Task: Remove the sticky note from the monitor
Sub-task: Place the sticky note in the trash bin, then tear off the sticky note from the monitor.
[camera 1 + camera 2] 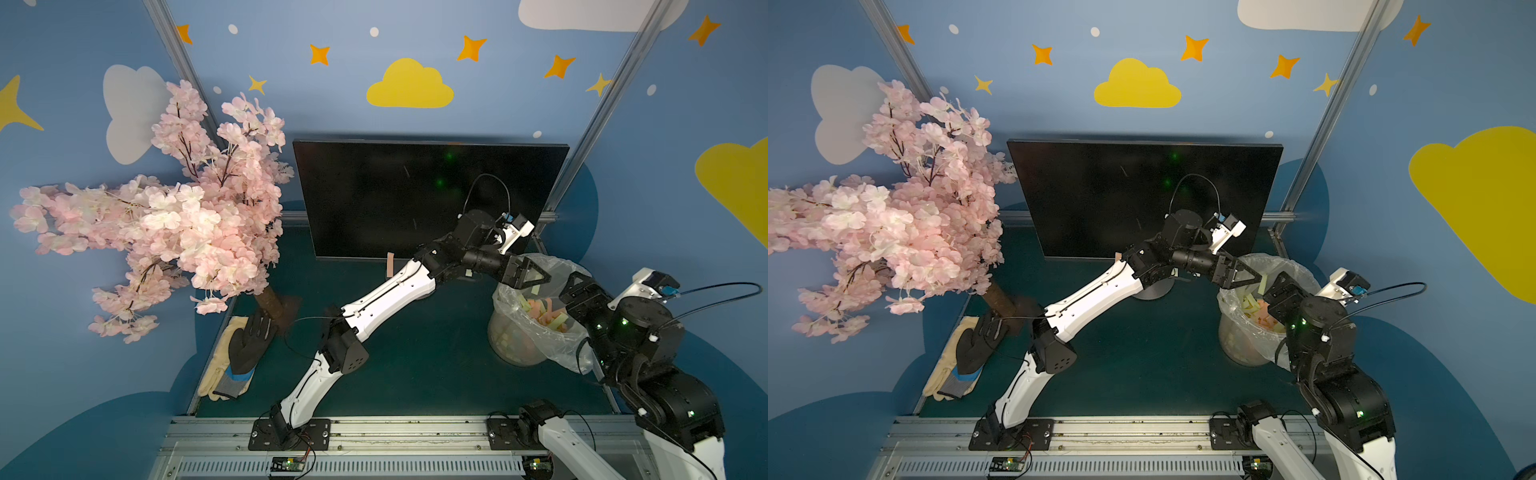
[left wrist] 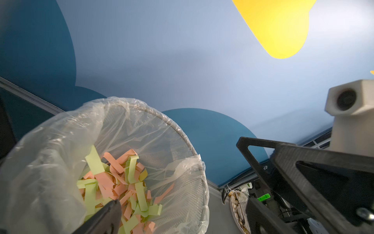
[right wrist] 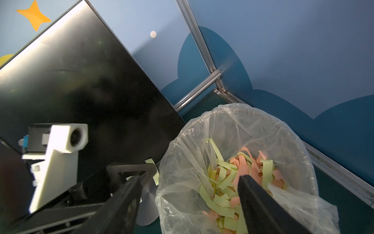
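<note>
Pink sticky note hangs on the monitor, at its lower edge a little left of middle. It is a narrow strip, long axis upright.

Left end effector is off the monitor's lower right corner, above the bin. It is spread wide.

Left arm is nearer; the pink note lies back toward the monitor's middle.

Right end effector is spread, holding nothing.

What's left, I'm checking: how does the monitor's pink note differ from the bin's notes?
The pink note hangs straight at the monitor's lower edge; the notes in the bin lie heaped and curled, pink and green. Both are narrow paper strips.
</note>
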Available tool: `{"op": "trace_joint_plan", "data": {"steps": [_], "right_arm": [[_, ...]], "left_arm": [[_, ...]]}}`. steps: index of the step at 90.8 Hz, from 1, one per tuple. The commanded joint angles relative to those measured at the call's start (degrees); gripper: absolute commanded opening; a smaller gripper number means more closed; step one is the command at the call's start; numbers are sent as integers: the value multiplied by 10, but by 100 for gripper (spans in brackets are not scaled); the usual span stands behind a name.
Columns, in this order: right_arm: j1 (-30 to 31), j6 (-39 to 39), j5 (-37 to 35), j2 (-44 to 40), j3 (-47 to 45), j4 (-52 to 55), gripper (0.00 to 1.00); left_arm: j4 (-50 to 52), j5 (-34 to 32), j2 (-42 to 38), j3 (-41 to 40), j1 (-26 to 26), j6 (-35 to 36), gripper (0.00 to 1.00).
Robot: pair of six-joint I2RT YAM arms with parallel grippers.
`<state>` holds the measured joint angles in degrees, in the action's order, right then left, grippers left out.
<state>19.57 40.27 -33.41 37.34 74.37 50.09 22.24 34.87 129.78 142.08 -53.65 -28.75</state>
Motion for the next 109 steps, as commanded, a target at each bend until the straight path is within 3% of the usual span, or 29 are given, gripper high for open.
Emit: {"op": "trace_joint_plan", "data": {"steps": [1,26,69,84,109], "right_arm": [[-1,-10,-3,-5,18,-2,80],[-1,-31,36,27,35,-18,80],[5,-32,245,171,90,-71,79],[54,-26,262,210,92,-91,78],[153,-40,260,264,79,-109,78]], "left_arm": [[6,-3,-58,-25,20,23,99],[-17,-22,-175,-167,58,52,99],[-177,-85,-453,-613,195,12,100],[-261,-92,-517,-755,257,-47,99],[-340,-127,-576,-892,317,-113,99]]}}
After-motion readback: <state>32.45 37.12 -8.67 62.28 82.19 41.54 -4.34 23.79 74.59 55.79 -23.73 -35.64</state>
